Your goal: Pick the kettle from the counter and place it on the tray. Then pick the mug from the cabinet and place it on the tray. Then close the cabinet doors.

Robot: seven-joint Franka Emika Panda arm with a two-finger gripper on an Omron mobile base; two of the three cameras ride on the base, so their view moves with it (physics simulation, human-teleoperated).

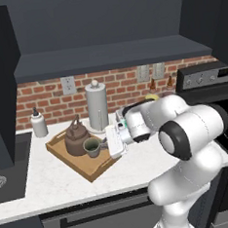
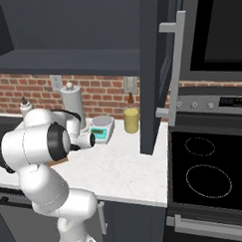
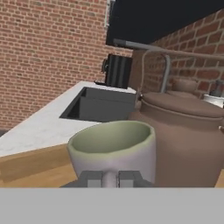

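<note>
The wooden tray (image 1: 93,170) lies at an angle on the white counter (image 1: 53,185). On it stands the dark-brown kettle (image 1: 76,138), with the grey-green mug (image 1: 92,147) upright just right of it, inside the rim. My gripper (image 1: 104,145) reaches in from the right and is shut on the mug's handle. In the hand view the mug (image 3: 113,146) sits directly ahead, its handle pinched in my gripper (image 3: 109,178), with the kettle (image 3: 188,140) close to its right and the tray (image 3: 30,164) below. The cabinet (image 1: 111,57) above is open, and one cabinet door (image 2: 153,71) stands out over the counter.
A white paper-towel roll (image 1: 96,106) and a small white bottle (image 1: 38,124) stand behind the tray. The sink (image 1: 6,169) lies to the left. A kitchen scale (image 2: 101,129) and a yellow canister (image 2: 131,120) stand to the right, by the stove (image 2: 210,174).
</note>
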